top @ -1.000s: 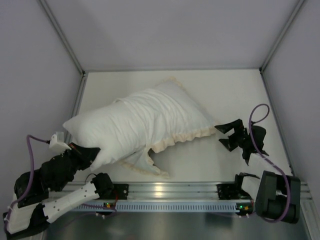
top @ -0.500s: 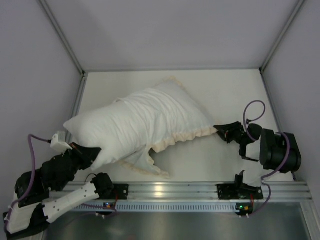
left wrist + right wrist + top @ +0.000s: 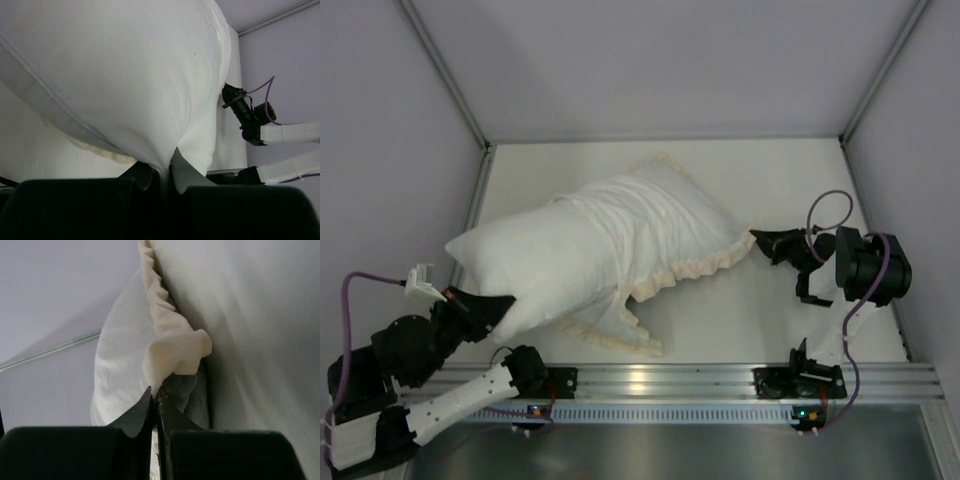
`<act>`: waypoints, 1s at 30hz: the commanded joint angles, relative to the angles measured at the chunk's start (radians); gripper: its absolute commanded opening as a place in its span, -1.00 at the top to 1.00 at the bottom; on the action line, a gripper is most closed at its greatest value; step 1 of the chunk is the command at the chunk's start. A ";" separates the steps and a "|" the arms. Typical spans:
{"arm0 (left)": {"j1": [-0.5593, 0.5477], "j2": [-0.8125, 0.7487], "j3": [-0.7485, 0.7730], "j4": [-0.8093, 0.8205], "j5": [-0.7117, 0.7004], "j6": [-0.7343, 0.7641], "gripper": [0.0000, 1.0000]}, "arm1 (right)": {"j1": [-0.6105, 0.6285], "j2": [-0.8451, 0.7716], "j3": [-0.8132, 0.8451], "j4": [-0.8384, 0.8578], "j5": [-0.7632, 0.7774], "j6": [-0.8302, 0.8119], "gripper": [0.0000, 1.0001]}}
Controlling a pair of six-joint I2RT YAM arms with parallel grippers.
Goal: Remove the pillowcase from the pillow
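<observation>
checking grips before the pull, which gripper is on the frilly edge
The right gripper: it is shut on the cream ruffled frill of the pillowcase. The left gripper pinches a plain, frill-less corner of the white pillow.

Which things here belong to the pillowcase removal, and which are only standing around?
Belong to the job:
- pillow
- pillowcase
- left gripper, shut on the pillow's corner
- right gripper, shut on the pillowcase's edge

Not part of it:
- table
- purple cable
- metal rail at the near edge
</observation>
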 commanded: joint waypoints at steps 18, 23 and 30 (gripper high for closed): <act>-0.058 -0.088 0.435 -0.168 -0.030 -0.034 1.00 | -0.186 -0.631 0.517 -1.011 0.293 -0.773 1.00; -0.068 -0.095 0.315 -0.163 -0.021 -0.075 1.00 | 0.039 -0.741 0.454 -1.311 0.331 -0.960 -0.61; -0.068 -0.108 0.211 -0.099 -0.004 -0.066 1.00 | 0.193 -1.080 0.077 -1.326 0.285 -0.868 -0.99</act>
